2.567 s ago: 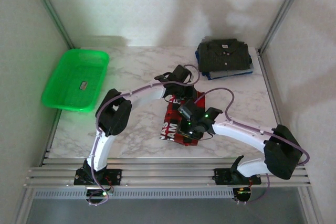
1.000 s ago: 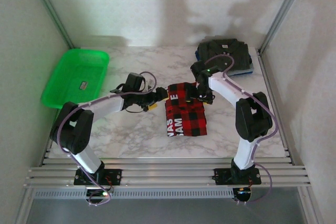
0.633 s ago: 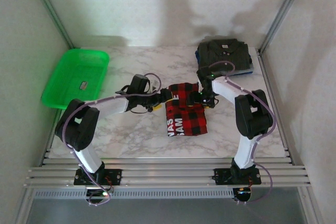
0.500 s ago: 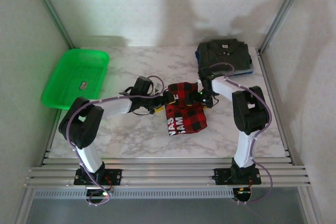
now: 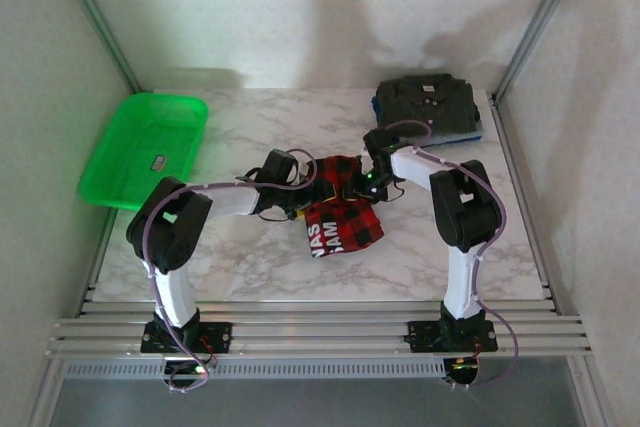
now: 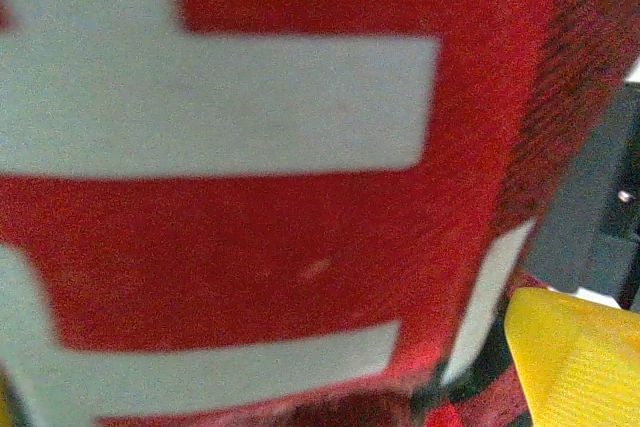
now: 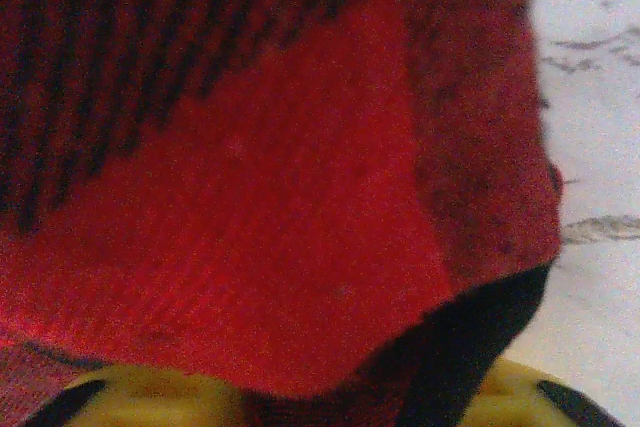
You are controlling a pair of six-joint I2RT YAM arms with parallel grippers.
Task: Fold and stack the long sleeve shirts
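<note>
So L claw [image 5: 303,199] is wide apart, plaid shirt [image 5: 345,225] between; R claw [image 5: 369,182] at shirt edge, can't tell if pinching.

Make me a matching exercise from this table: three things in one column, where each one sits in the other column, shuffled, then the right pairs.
Things:
1. green plastic basket
2. red-and-black plaid flannel shirt
3. folded dark grey-olive button-up shirt

Places:
A. far right corner of the marble table
B. middle of the table
C. far left side of the table

Pairs: 1-C, 2-B, 3-A
</note>
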